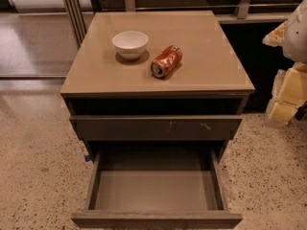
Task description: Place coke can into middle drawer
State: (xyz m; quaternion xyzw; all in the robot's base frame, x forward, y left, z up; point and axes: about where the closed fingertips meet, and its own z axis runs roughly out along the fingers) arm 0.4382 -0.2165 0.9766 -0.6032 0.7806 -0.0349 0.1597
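Observation:
The coke can (pixel 166 61) lies on its side on the cabinet top (pixel 201 66), just right of a white bowl, with its silver end facing the front. The middle drawer (pixel 153 190) is pulled out at the bottom of the view and holds nothing on its taupe floor. My gripper (pixel 288 90), with whitish and pale yellow parts, hangs at the right edge of the view. It is beside the cabinet's right side, well away from the can, and holds nothing that I can see.
A white bowl (pixel 130 43) stands upright on the cabinet top, left of the can. The shut drawer front with small white scratches (pixel 156 127) sits above the open drawer. Speckled floor (pixel 33 157) surrounds the cabinet. A railing and dark wall run behind.

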